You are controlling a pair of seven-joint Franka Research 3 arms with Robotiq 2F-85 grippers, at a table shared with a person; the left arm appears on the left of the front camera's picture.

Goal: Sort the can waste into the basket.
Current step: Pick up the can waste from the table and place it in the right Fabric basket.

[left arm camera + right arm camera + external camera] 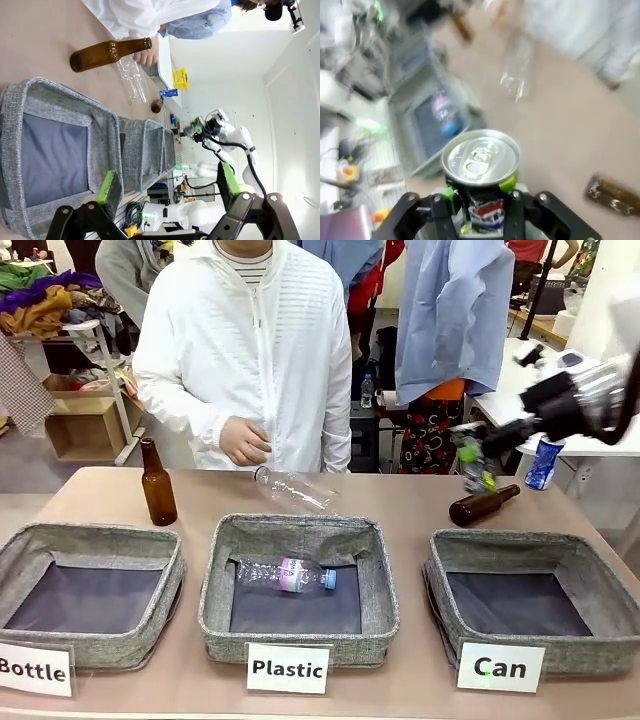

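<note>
My right gripper (479, 189) is shut on a dark can (480, 157) with a silver top and a red-and-blue logo. In the front view this gripper (472, 464) hangs blurred above the table's far right, behind the grey "Can" basket (500, 545), whose dark liner is bare. A blue can (543, 463) with white lettering stands upright at the far right edge. My left gripper (166, 182) is open with nothing between its green pads, hovering off to the side of the "Bottle" basket (60, 95).
A brown bottle (483, 505) lies just behind the Can basket. The "Plastic" basket (300, 530) holds a clear bottle (285, 575). Another clear bottle (295, 488) lies behind it; a brown bottle (157, 483) stands at the left. The person's hand (243, 442) hovers at the far edge.
</note>
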